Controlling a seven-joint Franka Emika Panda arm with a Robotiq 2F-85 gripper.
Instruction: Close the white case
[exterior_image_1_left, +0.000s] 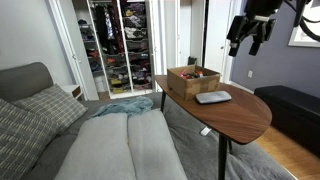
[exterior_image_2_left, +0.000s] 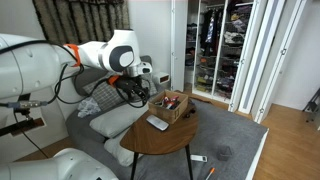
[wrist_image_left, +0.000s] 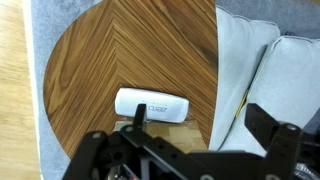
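The white case (wrist_image_left: 152, 104) lies flat on the oval wooden table (wrist_image_left: 110, 50), and only its white shell shows, no dark lining. It also shows in both exterior views (exterior_image_1_left: 212, 97) (exterior_image_2_left: 158, 123), next to the brown box. My gripper (exterior_image_1_left: 245, 44) hangs high above the table, well clear of the case. In the wrist view its two dark fingers (wrist_image_left: 205, 125) stand wide apart with nothing between them.
A brown open cardboard box (exterior_image_1_left: 193, 80) (exterior_image_2_left: 170, 104) with items inside stands on the table beside the case. A grey sofa (exterior_image_1_left: 110, 145) with cushions borders the table. An open closet (exterior_image_1_left: 120, 45) is behind. A dark bench (exterior_image_1_left: 295, 105) stands near the wall.
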